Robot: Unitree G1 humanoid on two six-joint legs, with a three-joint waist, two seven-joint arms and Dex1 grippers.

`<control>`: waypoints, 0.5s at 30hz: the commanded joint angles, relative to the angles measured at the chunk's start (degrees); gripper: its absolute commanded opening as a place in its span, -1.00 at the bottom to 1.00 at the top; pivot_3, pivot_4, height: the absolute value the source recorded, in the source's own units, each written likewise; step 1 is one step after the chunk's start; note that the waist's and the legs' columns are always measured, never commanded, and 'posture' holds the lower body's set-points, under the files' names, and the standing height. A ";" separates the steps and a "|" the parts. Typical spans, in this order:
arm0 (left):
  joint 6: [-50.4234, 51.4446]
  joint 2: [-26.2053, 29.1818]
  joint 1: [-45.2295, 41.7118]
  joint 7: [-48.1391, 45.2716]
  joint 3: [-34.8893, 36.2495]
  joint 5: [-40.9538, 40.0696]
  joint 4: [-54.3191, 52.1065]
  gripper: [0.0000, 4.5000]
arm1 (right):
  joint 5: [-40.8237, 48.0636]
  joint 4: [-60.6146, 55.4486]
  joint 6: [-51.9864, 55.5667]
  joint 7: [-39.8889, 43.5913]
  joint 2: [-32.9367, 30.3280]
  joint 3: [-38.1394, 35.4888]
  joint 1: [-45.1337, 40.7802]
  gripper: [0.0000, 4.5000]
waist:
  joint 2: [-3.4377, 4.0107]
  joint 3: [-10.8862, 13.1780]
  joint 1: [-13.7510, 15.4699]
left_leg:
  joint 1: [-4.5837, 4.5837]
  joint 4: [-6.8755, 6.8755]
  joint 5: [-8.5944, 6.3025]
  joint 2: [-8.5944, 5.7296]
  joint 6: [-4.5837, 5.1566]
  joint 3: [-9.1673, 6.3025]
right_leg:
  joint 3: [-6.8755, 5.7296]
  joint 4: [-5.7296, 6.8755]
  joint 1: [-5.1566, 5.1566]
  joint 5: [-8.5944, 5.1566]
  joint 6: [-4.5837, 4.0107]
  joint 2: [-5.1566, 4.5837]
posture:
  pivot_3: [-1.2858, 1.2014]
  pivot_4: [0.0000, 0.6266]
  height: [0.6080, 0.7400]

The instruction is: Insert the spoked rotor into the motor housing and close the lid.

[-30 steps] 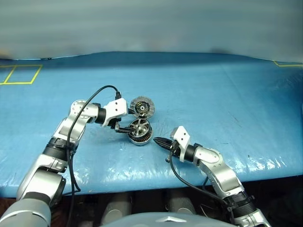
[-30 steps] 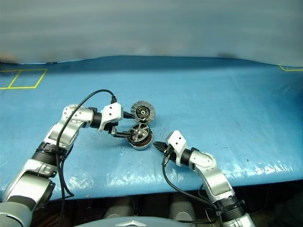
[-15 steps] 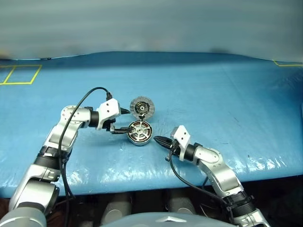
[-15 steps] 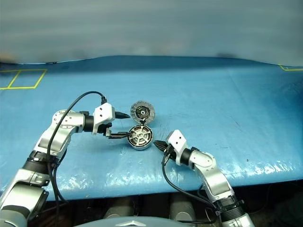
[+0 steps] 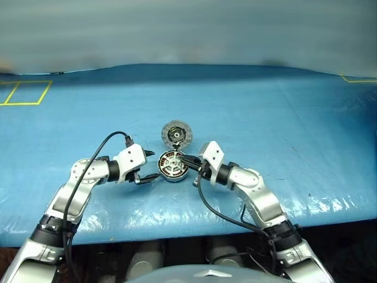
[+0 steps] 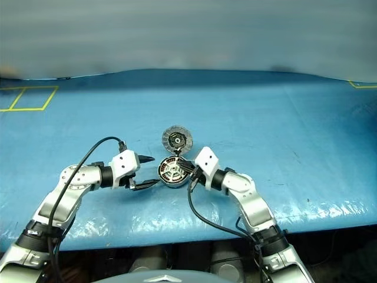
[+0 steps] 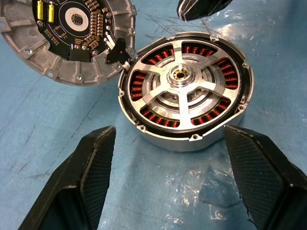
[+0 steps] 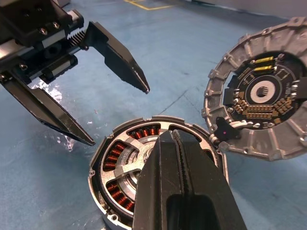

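The spoked rotor sits seated in the motor housing on the blue table, so our left gripper hangs beside it, fingers apart and empty. Our right gripper, fingers pressed together, hovers over the rotor, while the lid, circuit face up, touches the housing's rim and nothing blocks it.

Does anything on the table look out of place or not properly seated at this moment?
Nothing looks damaged or spilled. The spoked rotor sits level inside the motor housing. The lid is still off, lying beside the housing with its circuit face up, touching the rim.
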 commanded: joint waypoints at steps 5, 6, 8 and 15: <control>0.19 -0.21 1.29 2.66 2.16 -0.98 -2.84 0.67 | -5.15 7.38 -1.99 -0.20 1.02 3.54 -2.43 -1.00 | 0.01 0.00 -0.12 | 0.08 -0.03 0.01 0.00 -0.02 0.01 | 0.00 0.01 0.03 0.00 -0.01 0.01 | 0.03 -0.52 1.00; 0.23 -0.23 1.34 2.81 2.15 -1.08 -2.91 0.67 | -5.93 7.64 -2.03 -0.16 0.74 4.01 -2.24 -1.00 | 0.02 -0.01 -0.17 | 0.11 -0.03 0.01 0.00 -0.02 0.01 | 0.00 0.02 0.06 0.00 -0.01 0.01 | 0.03 -0.52 1.00; 0.37 -0.29 1.49 2.95 1.92 -1.29 -3.03 0.67 | -5.71 6.96 -2.51 0.08 0.74 3.86 -1.50 -1.00 | 0.02 -0.01 -0.22 | 0.17 -0.03 0.02 0.02 -0.04 0.01 | 0.00 0.05 0.10 -0.01 -0.03 0.03 | 0.03 -0.52 1.00; -0.23 -0.86 2.00 3.27 0.47 0.00 -1.66 0.67 | 4.10 -0.85 -2.67 2.14 3.19 -2.28 -0.06 -1.00 | 0.03 -0.01 -0.21 | 0.17 -0.05 0.03 0.03 -0.05 0.01 | 0.00 0.04 0.09 -0.01 -0.04 0.04 | 0.03 -0.52 1.00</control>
